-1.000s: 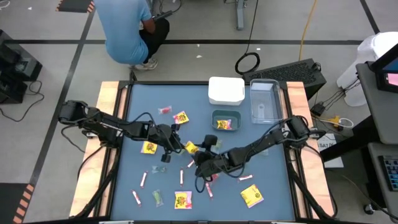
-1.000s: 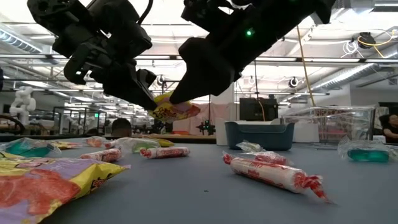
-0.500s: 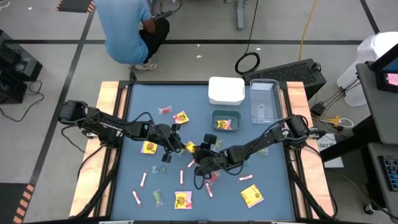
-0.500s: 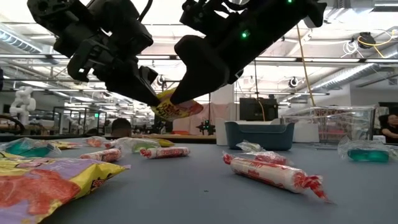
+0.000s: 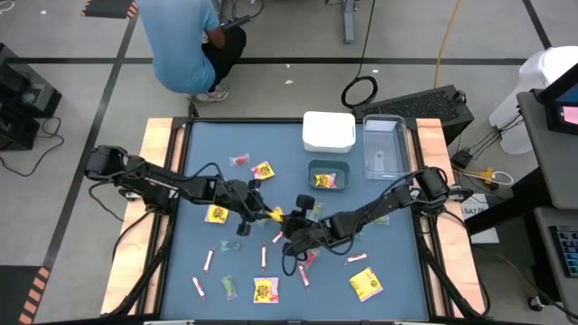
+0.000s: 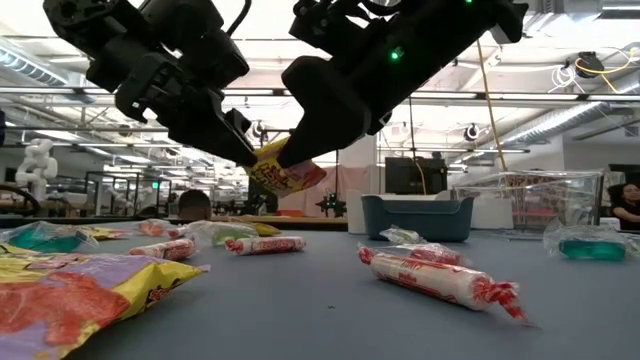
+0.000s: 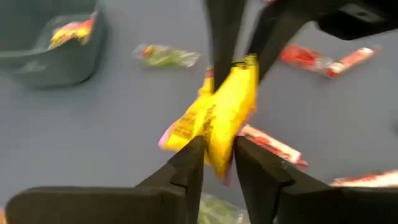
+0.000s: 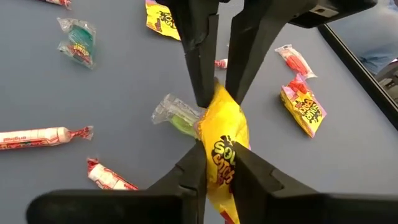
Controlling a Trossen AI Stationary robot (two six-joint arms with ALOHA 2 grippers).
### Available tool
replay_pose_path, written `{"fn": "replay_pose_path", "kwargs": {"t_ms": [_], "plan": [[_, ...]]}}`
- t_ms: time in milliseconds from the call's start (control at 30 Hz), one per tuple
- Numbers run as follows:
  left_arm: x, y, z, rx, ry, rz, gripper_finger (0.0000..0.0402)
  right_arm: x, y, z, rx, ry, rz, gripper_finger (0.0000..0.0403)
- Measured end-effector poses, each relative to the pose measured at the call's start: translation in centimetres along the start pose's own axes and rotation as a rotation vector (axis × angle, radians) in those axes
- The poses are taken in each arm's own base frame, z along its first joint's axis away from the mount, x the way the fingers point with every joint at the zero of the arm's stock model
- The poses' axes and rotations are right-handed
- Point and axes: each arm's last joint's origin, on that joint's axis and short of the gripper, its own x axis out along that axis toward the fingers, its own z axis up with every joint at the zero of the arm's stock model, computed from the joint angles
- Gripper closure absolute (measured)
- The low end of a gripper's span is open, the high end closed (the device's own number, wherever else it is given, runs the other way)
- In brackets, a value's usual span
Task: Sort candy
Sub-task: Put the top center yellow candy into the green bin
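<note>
While tools pinch packet, teal bin (image 5: 327,173) holds yellow candy (image 5: 324,181).

Yellow crinkled plastic candy packet (image 8: 222,155), pinched between dark fingers above mid-table: dark letters "SOU" were legible, the rest hidden. White stick candy with red twisted ends (image 8: 37,136) carried small print, too small to read. No other print was readable.

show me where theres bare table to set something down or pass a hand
Bare patches: the left strip between the wooden edge and the yellow packet, and the right strip below the clear bin. The centre is crowded: both grippers meet there over scattered candy, and pink sticks fill the near edge.
</note>
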Motion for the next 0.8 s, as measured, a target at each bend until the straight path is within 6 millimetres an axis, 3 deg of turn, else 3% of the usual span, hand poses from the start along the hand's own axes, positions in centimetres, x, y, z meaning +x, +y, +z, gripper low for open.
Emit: {"fn": "replay_pose_path", "kwargs": {"t_ms": [300,600,800], "plan": [[-0.9,0.1,-0.3,-0.111,0.061,0.055,0.0286,-1.8,1.3,0.0,-0.031,-0.004,0.038,0.0368],[-3.0,-1.2,-0.5,-0.149,0.137,0.026,0.0285,-6.2,0.9,2.6,0.03,-0.103,0.071,0.038],[-3.3,-2.4,-0.3,-0.132,0.126,-0.01,0.0285,-8.1,2.3,2.2,-0.237,-0.113,0.129,0.0379]]}}
